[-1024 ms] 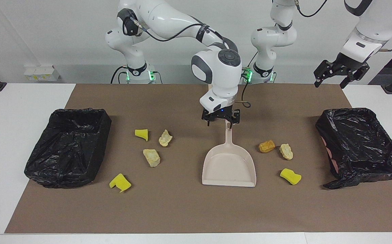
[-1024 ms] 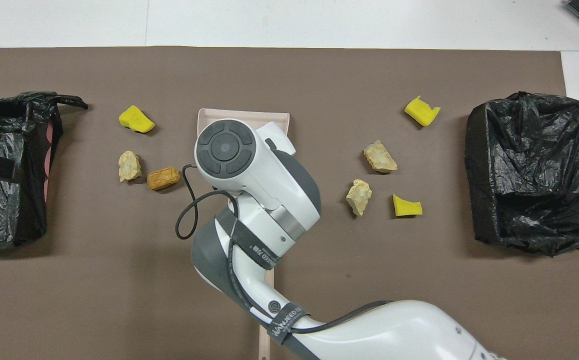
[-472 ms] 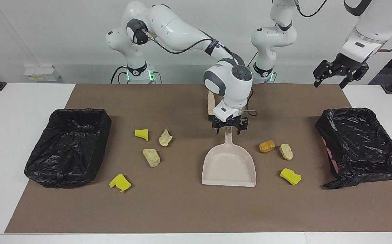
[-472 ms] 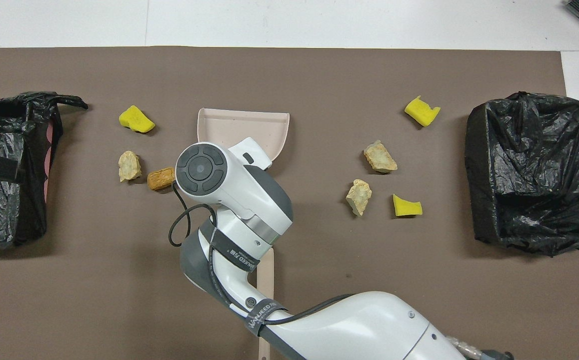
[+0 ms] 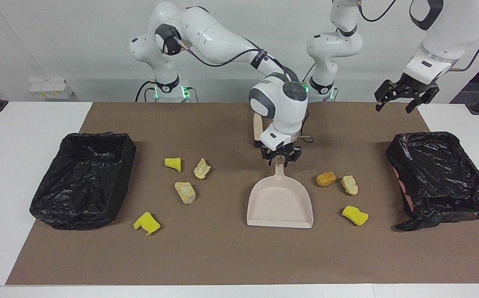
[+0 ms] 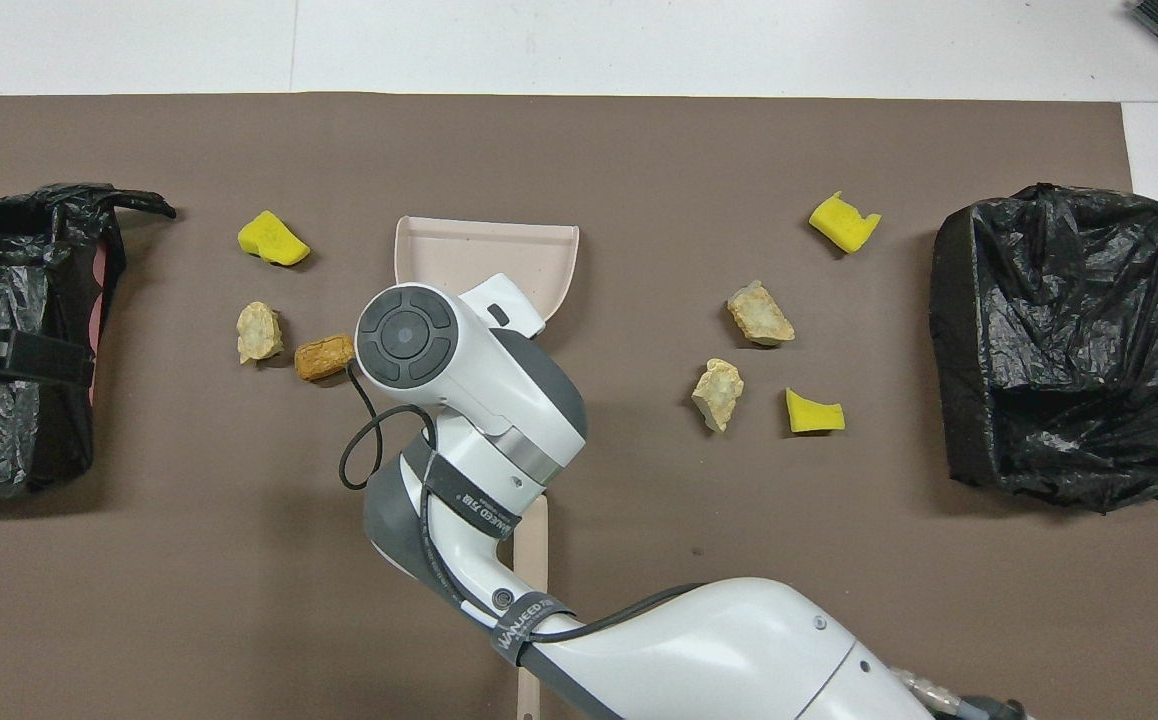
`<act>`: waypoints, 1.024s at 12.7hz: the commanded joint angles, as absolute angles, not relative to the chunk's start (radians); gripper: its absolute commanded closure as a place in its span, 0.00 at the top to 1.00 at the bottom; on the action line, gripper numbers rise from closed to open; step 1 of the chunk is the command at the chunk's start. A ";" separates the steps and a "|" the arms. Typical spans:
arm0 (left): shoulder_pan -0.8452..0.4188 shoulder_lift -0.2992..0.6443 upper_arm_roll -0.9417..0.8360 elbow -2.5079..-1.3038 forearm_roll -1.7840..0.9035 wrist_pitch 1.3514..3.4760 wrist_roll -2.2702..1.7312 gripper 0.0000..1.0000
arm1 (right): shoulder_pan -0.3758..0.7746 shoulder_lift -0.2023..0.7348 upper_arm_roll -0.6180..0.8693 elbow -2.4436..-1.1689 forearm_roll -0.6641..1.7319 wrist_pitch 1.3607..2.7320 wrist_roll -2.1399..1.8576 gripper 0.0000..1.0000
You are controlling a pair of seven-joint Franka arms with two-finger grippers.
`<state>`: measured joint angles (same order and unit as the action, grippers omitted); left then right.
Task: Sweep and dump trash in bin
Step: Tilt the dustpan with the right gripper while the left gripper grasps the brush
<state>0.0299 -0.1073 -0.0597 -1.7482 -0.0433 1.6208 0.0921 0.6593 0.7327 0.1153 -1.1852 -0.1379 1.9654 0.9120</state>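
Note:
A beige dustpan (image 5: 279,203) lies mid-mat, its handle pointing toward the robots. My right gripper (image 5: 280,159) is low over that handle with its fingers still closing; in the overhead view the arm hides the handle and only the dustpan's pan (image 6: 484,255) shows. Trash lies on both sides: yellow sponge pieces (image 5: 173,164) (image 5: 147,223) (image 5: 355,215), pale lumps (image 5: 202,168) (image 5: 185,192) (image 5: 349,184) and an orange-brown lump (image 5: 326,179). My left gripper (image 5: 404,97) hangs open in the air near the left arm's end of the table.
Two bins lined with black bags stand at the mat's ends, one (image 5: 84,178) toward the right arm's end, one (image 5: 440,174) toward the left arm's. A beige brush (image 6: 536,560) lies nearer to the robots than the dustpan, partly under the right arm.
My right gripper came down over the dustpan's handle and began closing its fingers. The left gripper drifted slightly toward the table's middle. Dustpan and trash have not moved.

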 commanded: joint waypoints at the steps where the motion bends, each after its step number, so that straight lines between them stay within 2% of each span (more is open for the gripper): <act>1: -0.017 -0.199 -0.052 -1.945 -0.090 1.729 0.089 1.00 | 0.644 0.741 0.120 -1.186 -0.137 1.993 0.893 0.38; 2: -0.020 -0.190 -0.052 -1.971 -0.119 1.739 0.095 1.00 | 0.644 0.741 0.120 -1.186 -0.138 1.994 0.888 0.30; 4: -0.067 -0.198 -0.051 -2.079 -0.132 1.860 0.152 1.00 | 0.644 0.741 0.120 -1.186 -0.144 1.994 0.845 0.05; 5: -0.081 -0.190 -0.051 -2.117 -0.132 1.903 0.191 1.00 | 0.643 0.741 0.120 -1.186 -0.150 1.994 0.822 0.00; 9: -0.165 -0.219 -0.051 -2.307 -0.135 2.074 0.278 1.00 | 0.598 0.713 0.117 -1.187 -0.150 1.993 0.671 0.00; 13: -0.317 -0.227 -0.051 -2.471 -0.135 2.262 0.250 1.00 | 0.552 0.674 0.117 -1.224 -0.149 1.989 0.358 0.00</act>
